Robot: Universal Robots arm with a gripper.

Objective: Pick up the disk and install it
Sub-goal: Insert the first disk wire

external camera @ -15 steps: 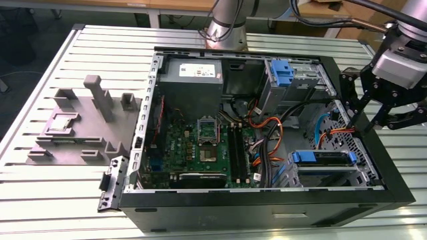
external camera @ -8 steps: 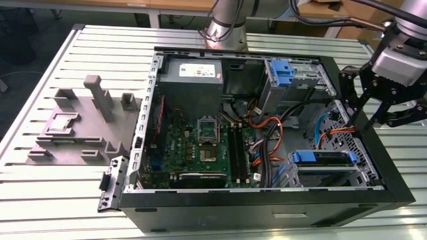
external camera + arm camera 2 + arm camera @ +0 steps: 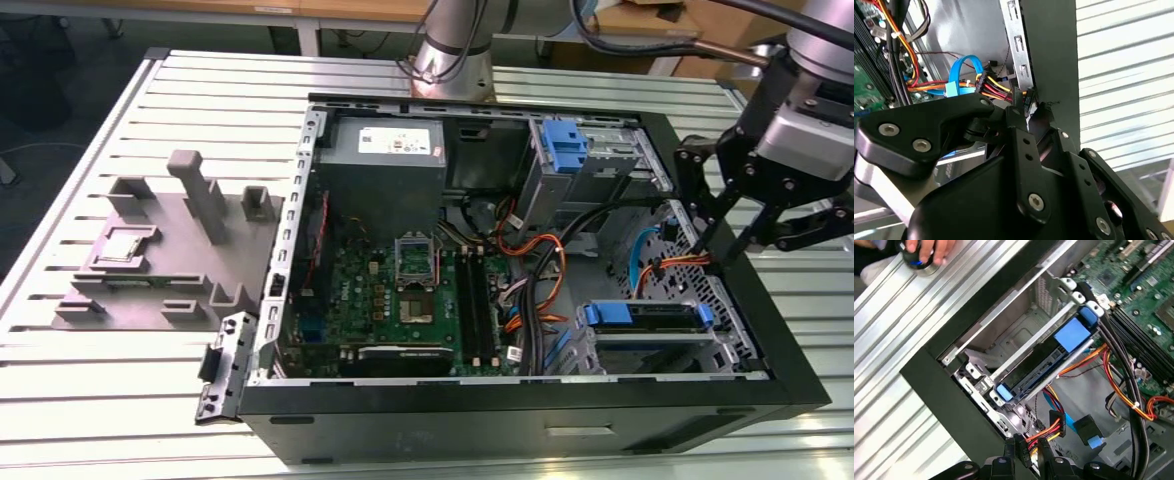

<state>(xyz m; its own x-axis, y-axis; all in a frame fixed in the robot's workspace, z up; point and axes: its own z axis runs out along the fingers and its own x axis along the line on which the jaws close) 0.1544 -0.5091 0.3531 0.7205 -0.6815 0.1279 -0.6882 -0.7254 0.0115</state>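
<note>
The flat disk with blue plastic carrier rails (image 3: pixel 646 316) (image 3: pixel 1054 357) sits slotted in the metal drive cage in the lower corner of the open black computer case (image 3: pixel 534 425) on the ribbed aluminium counter (image 3: pixel 120 400). The black gripper (image 3: pixel 727 262) (image 3: pixel 1026 452) hovers at the case's side wall near coloured power cables (image 3: pixel 1046 430); its jaws look nearly closed and hold nothing

The disk (image 3: pixel 1046 360) is half buried in its metal cage (image 3: pixel 1004 347) in the first wrist view, label unseen. A hand (image 3: pixel 929 250) is cut off at the frame's edge. The cable plug (image 3: pixel 1004 95) is partly hidden behind the black gripper (image 3: pixel 1026 135) in the second wrist view.
</note>
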